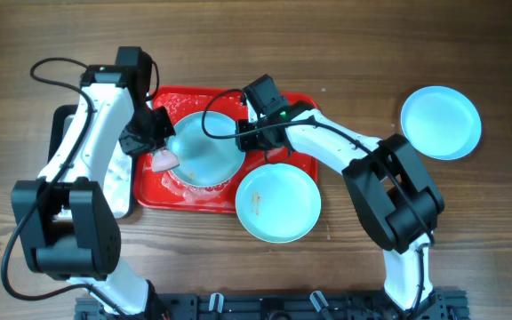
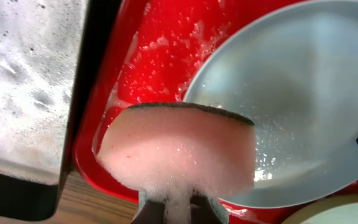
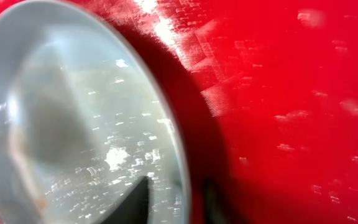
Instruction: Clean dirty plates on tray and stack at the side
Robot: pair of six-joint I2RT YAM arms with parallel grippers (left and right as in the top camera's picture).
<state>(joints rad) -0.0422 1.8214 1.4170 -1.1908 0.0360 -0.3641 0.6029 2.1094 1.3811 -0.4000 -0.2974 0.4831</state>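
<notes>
The red tray [image 1: 154, 191] lies at the table's middle, wet with foam. My right gripper [image 1: 241, 135] is partly open around the rim of a pale blue plate [image 1: 207, 147] that rests in the tray; the rim sits between the fingers [image 3: 179, 199] in the right wrist view, with the plate [image 3: 73, 124] to their left. My left gripper [image 1: 156, 142] is shut on a foamy pink sponge [image 1: 164, 161] at the plate's left edge. In the left wrist view the sponge [image 2: 179, 149] sits beside the plate [image 2: 303, 106]. A second plate [image 1: 278, 203] with small specks overlaps the tray's front right corner. A third plate [image 1: 441, 123] lies on the table at the far right.
A black-rimmed silver tray [image 1: 60, 133] stands left of the red tray, mostly under my left arm; its foamy surface [image 2: 23, 81] shows in the left wrist view. Wooden table surrounds everything.
</notes>
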